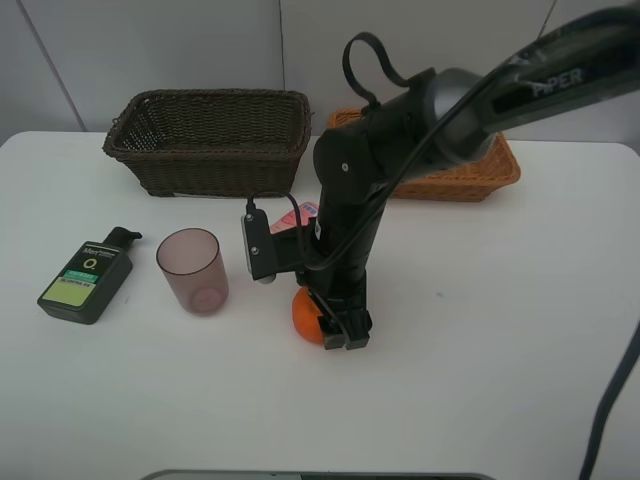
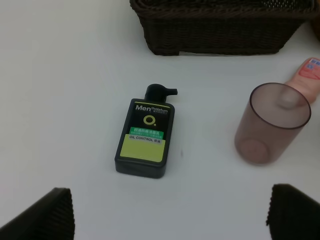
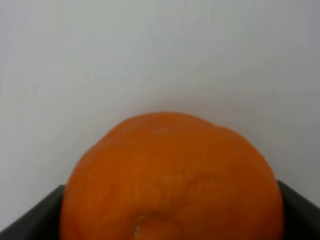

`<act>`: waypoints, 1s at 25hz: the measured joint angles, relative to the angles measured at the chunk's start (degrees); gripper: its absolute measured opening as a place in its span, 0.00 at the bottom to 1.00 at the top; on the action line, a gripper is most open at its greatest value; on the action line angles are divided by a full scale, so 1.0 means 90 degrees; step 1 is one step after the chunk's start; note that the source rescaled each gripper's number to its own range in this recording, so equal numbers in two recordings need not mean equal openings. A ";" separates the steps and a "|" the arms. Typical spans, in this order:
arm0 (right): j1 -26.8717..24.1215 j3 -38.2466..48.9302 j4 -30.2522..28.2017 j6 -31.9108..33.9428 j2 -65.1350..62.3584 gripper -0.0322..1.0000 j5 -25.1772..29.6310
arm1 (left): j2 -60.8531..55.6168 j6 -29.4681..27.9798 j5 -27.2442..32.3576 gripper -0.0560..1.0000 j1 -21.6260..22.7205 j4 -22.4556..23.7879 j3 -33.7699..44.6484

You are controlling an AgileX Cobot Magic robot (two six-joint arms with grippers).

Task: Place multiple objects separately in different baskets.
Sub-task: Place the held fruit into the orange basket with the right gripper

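Left pincer [image 2: 170, 216] spread wide, dark fingertips [image 2: 47, 215] at the two edges of its wrist view, gripping nothing, poised above the white counter [image 1: 480, 340]; not visible from the high camera.

Farthest left on the counter: dark green pump bottle [image 1: 87, 278], lying flat, label up, pump head toward the back. Just beside it to the right, not touching: translucent mauve cup [image 1: 192, 270], upright, mouth up.

Behind those two, at the back of the counter: dark brown basket [image 1: 210, 140], deep, woven wicker.

Right of the cup, half hidden behind the right arm [image 1: 350, 200]: small pink bottle [image 1: 298, 214], lying on the counter, just in front of the dark brown basket.

Near the middle, in front of the small pink bottle: orange [image 1: 303, 313], resting on the counter, outside both baskets. Right pincer [image 1: 335, 325] pointing straight down, closed onto the orange, with a dark finger against each side of the fruit in the wrist view.

Back right: light orange-tan basket [image 1: 470, 172], shallower, largely masked by the right arm; contents impossible to tell.
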 joint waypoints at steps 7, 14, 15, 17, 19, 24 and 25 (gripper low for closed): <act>0.0000 0.0000 0.0216 0.0000 -0.0090 0.47 0.0038 | 0.0000 0.0000 0.0000 0.99 0.0000 0.0000 0.0000; -0.0105 -0.0116 0.0260 0.1356 -0.0377 0.47 0.0065 | 0.0000 0.0000 0.0000 0.99 0.0000 0.0000 0.0000; -0.0161 -0.0226 0.0134 0.1793 -0.0377 0.47 0.0096 | 0.0000 0.0000 0.0000 0.99 0.0000 0.0000 0.0000; -0.0286 -0.0494 -0.0162 0.2764 -0.0377 0.47 0.0227 | 0.0000 0.0000 0.0000 0.99 0.0000 0.0000 0.0000; -0.0443 -0.0826 -0.0481 0.3744 -0.0377 0.47 0.0370 | 0.0000 0.0000 0.0000 0.99 0.0000 0.0000 0.0000; -0.0946 -0.1691 -0.1181 0.5879 -0.0377 0.47 0.0928 | 0.0000 0.0000 0.0000 0.99 0.0000 0.0000 0.0000; -0.1079 -0.1844 -0.1236 0.6099 -0.0377 0.47 0.1043 | 0.0000 0.0000 0.0000 0.99 0.0000 0.0000 0.0000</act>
